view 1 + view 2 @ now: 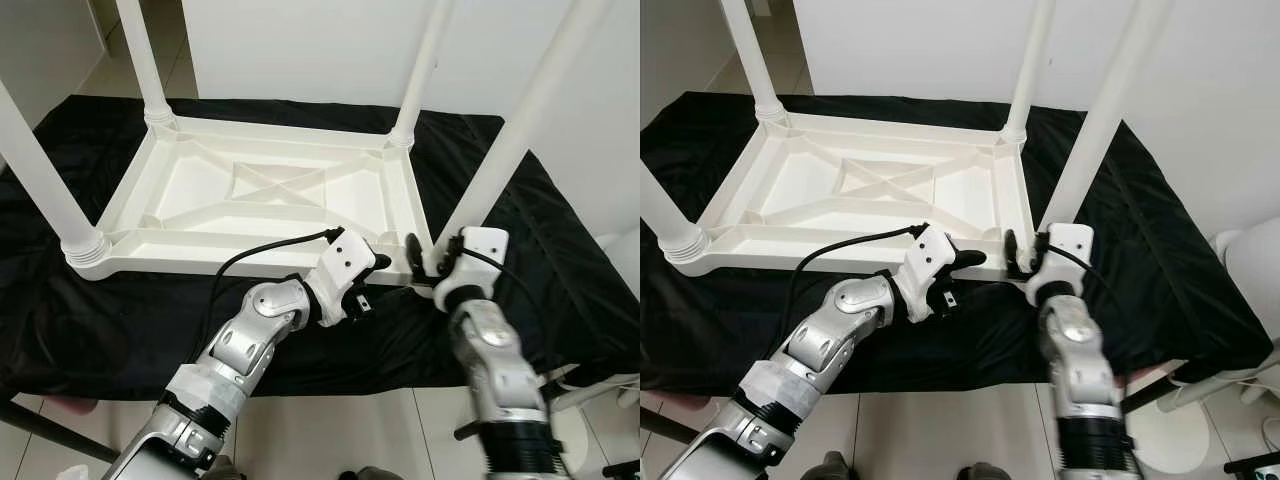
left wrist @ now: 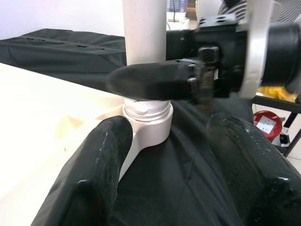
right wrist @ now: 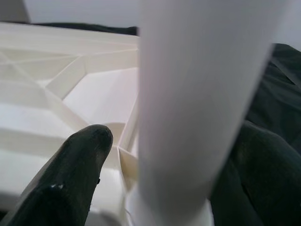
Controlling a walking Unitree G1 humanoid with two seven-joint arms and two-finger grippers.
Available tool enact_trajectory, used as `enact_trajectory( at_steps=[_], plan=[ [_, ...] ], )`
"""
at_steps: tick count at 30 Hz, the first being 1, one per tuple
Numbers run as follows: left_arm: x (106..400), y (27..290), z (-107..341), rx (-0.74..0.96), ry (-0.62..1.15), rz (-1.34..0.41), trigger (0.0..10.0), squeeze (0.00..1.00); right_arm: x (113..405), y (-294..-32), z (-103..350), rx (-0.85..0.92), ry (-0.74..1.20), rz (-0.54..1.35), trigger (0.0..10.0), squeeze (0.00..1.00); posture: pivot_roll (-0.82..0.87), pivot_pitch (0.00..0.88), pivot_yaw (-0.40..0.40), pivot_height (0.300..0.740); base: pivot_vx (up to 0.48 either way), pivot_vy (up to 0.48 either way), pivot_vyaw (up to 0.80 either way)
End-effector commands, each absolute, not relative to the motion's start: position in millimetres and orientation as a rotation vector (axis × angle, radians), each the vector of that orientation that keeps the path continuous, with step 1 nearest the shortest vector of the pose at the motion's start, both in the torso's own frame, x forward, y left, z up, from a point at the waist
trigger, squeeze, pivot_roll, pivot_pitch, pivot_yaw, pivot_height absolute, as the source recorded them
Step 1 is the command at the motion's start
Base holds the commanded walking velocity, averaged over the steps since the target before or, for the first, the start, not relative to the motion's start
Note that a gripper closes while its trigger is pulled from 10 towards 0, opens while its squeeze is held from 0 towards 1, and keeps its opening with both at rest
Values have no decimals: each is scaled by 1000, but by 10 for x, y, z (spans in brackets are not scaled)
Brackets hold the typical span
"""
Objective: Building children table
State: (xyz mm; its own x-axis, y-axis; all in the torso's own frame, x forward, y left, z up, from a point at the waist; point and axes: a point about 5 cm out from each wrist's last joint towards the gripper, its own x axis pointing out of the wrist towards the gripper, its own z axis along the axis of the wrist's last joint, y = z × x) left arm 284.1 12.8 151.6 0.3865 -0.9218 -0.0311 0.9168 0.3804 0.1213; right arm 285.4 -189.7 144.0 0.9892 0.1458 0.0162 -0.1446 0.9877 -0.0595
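Right claw [image 1: 1024,255] is open round the upright leg [image 1: 1095,120] (near-right corner); left claw [image 1: 962,268], open, is held just left.

table [image 1: 270,190]: white; legs [image 1: 520,130]: white | cloth [image 1: 560,270]: black | pincer fingers [image 2: 101,160]: black | arms [image 1: 250,340]: silver

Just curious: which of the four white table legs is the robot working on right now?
The near-right leg: both the right gripper and left gripper sit at its base; the other three stand untouched.
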Motion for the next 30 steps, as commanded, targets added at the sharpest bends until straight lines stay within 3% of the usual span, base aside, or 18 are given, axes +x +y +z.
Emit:
enact_trajectory(
  at_steps=[1, 10, 27, 28, 29, 30],
  plan=[
    [2851, 109, 1555, 144, -51, -1215, 10000, 0, 2821, -1918, 1438, -77, -4, 240, 10000, 0, -8, 0, -44, 740, 0, 0, 0],
    [2870, 112, 1570, 144, -54, -1213, 10000, 0, 2838, -2138, 1427, -262, 66, 476, 10000, 0, -4, 0, -40, 740, 0, 0, 0],
    [2885, 126, 1585, 154, -62, -1204, 10000, 0, 3136, -2088, 1244, -262, 124, 543, 10000, 0, 23, 0, -43, 740, 0, 0, 0],
    [2887, 126, 1587, 154, -63, -1203, 10000, 0, 3151, -2080, 1217, -257, 129, 545, 6431, 0, 23, 0, -43, 740, 0, 0, 0],
    [2894, 131, 1591, 155, -64, -1200, 10000, 0, 3162, -2079, 1184, -235, 138, 542, 0, 0, 23, 0, -43, 740, 0, 0, 0],
    [2894, 131, 1591, 155, -64, -1200, 10000, 0, 3162, -2079, 1184, -235, 138, 542, 0, 0, 23, 0, -43, 740, 0, 0, 0]
  ],
)
